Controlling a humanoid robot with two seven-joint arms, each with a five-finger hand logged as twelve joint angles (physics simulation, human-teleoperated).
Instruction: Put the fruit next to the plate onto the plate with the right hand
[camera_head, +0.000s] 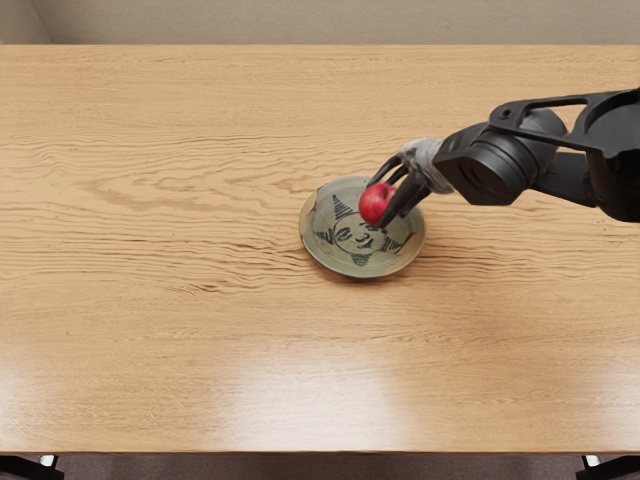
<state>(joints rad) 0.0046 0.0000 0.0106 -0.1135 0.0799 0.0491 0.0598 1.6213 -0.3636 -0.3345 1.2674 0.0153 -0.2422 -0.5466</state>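
Observation:
A round green plate (330, 250) with a dark painted pattern lies near the middle of the wooden table. A small red fruit (374, 203) is over the plate's upper right part. My right hand (392, 195), reaching in from the right edge, has its dark fingers (405, 200) curled around the fruit. Whether the fruit rests on the plate or hangs just above it I cannot tell. The left arm does not show.
The wooden table (200, 300) stretches wide on all sides of the plate. Its far edge meets a pale wall at the top, and its near edge runs along the bottom of the view.

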